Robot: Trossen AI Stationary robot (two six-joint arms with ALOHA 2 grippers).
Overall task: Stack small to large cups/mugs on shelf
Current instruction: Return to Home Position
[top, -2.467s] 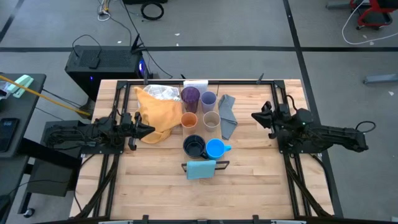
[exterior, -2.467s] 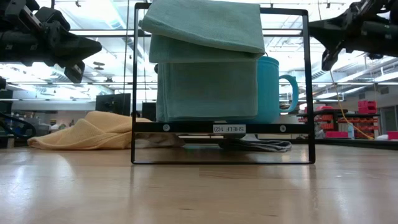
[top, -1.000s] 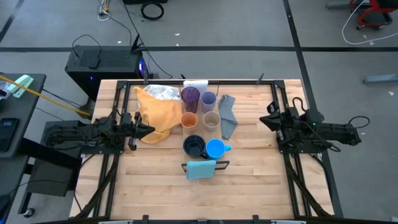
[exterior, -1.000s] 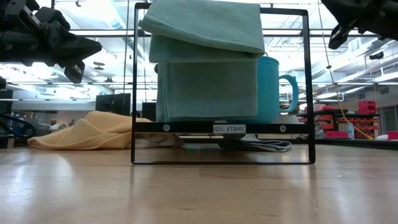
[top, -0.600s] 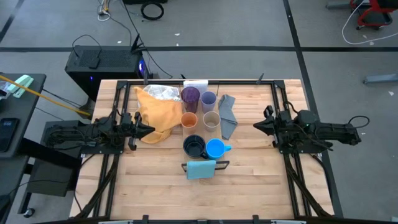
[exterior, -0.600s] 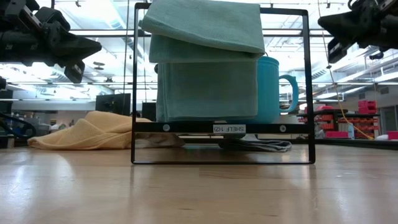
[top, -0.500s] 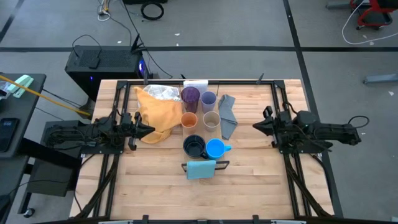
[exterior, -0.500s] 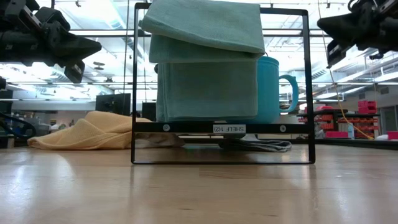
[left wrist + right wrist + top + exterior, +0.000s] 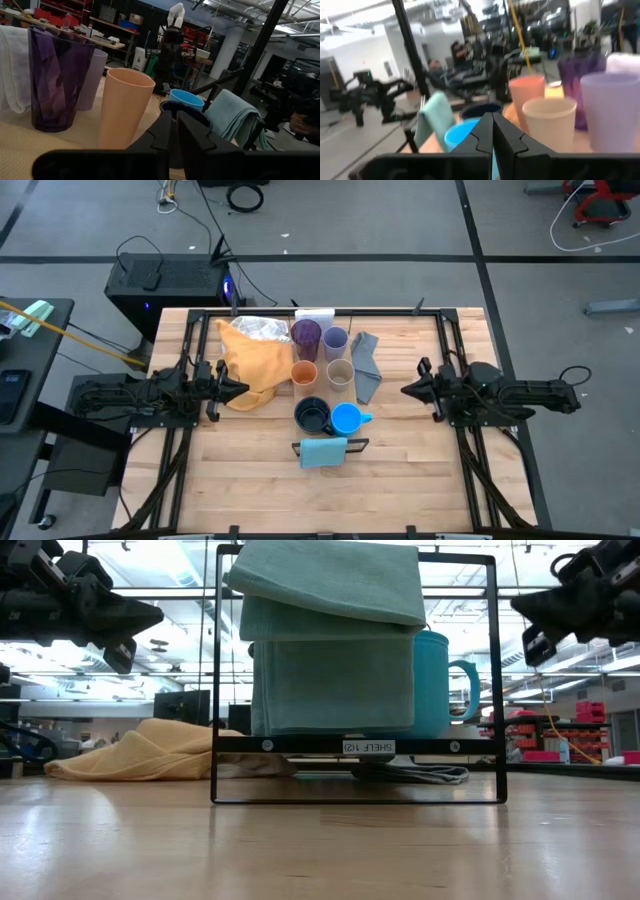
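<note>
High view: bright blue mug (image 9: 346,419) handle points right.

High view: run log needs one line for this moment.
left gripper shut, by crumpled yellow cloth | right gripper shut, right of folded grey cloth | six cups paired on pale wooden table

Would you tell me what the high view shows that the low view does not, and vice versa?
Only the high view: the dark purple tumbler, lavender cup, orange cup, beige cup and navy mug. Only the low view: the white label on the black frame. Both: the bright blue mug, yellow cloth, teal cloth draped over that frame, and the left gripper and right gripper above the table.
</note>
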